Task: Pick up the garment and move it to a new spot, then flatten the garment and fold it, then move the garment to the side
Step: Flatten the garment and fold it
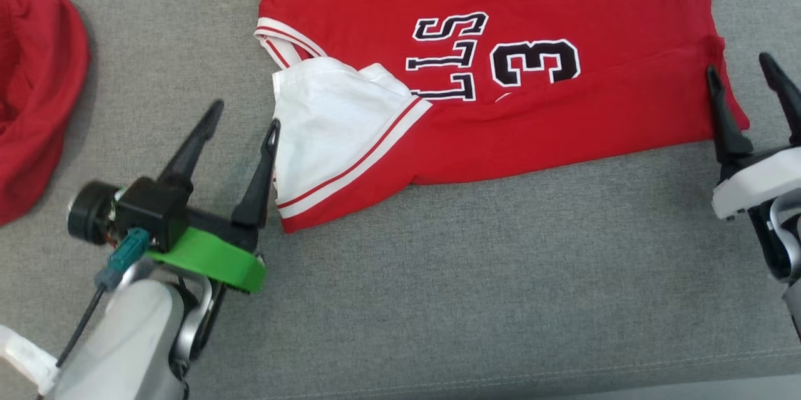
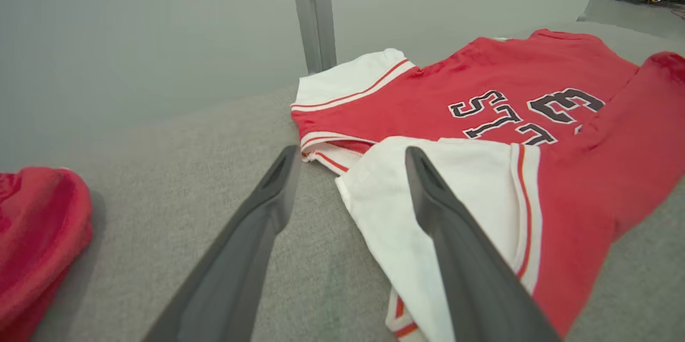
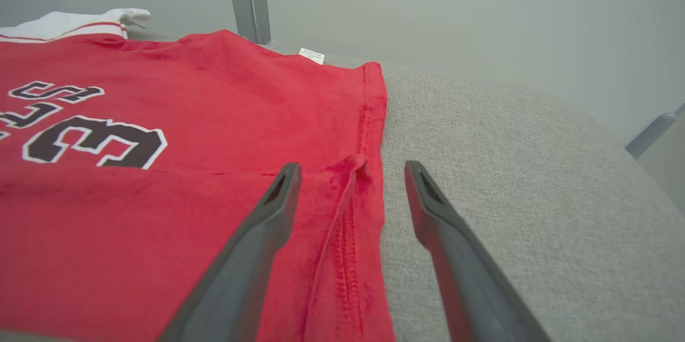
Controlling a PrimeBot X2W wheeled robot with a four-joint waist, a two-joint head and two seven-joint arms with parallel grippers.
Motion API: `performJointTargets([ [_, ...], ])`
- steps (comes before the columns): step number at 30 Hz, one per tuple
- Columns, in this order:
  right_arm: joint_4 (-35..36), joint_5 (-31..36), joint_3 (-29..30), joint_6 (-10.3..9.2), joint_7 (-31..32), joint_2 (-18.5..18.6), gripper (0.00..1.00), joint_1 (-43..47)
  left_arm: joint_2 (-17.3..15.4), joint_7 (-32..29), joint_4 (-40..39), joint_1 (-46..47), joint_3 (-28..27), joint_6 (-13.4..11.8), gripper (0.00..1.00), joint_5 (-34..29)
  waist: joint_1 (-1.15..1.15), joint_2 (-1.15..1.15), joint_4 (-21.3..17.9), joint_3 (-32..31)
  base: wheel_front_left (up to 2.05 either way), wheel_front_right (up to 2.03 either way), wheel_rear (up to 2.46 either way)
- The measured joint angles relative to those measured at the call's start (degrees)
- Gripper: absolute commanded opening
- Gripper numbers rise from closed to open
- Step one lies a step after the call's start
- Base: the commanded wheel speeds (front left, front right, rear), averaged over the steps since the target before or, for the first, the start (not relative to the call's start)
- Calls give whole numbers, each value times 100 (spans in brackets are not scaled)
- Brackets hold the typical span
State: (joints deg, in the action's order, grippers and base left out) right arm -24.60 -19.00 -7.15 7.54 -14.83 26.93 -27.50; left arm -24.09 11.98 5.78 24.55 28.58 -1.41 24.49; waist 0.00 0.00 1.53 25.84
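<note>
The garment (image 1: 563,118) is a red jersey with white sleeves and a black number 3, lying on the grey cushion with its near long edge folded over the lettering. My left gripper (image 1: 245,113) stands open just left of the folded white sleeve (image 1: 331,131), its right finger at the sleeve's edge. In the left wrist view the left gripper (image 2: 350,156) straddles that sleeve's (image 2: 406,213) corner with nothing pinched. My right gripper (image 1: 741,68) is open at the jersey's right hem. In the right wrist view the right gripper (image 3: 352,169) has the folded hem corner (image 3: 356,168) lying between its spread fingers.
A second red cloth (image 1: 34,93) is heaped at the left edge of the cushion, seen also as a red cloth (image 2: 37,235) in the left wrist view. The cushion's front seam (image 1: 500,381) runs close below. A grey post (image 2: 313,10) stands behind the cushion.
</note>
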Motion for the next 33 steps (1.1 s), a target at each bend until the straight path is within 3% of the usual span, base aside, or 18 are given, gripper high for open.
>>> performJointTargets([
  [7,433,88,263,0,-16,-250,100,529,368,-448,-87,-1127,-203,-120,100,1183,0,0,-90,-167,0,0,0],
  [18,538,107,304,0,-16,-419,100,700,500,-1121,148,-1313,-9,-86,100,1638,0,0,-259,-257,0,0,0],
  [20,531,104,318,0,-18,-421,100,700,488,-1087,132,-1312,-45,-129,65,1635,0,0,-269,-243,0,0,0],
  [21,508,96,321,0,-18,-438,100,698,488,-1050,131,-1312,-67,-149,1,1630,0,0,-266,-234,0,0,0],
  [33,-571,-511,99,0,-22,-581,100,338,335,-965,-45,-1276,-66,-112,0,1522,0,0,-61,-159,0,0,0],
])
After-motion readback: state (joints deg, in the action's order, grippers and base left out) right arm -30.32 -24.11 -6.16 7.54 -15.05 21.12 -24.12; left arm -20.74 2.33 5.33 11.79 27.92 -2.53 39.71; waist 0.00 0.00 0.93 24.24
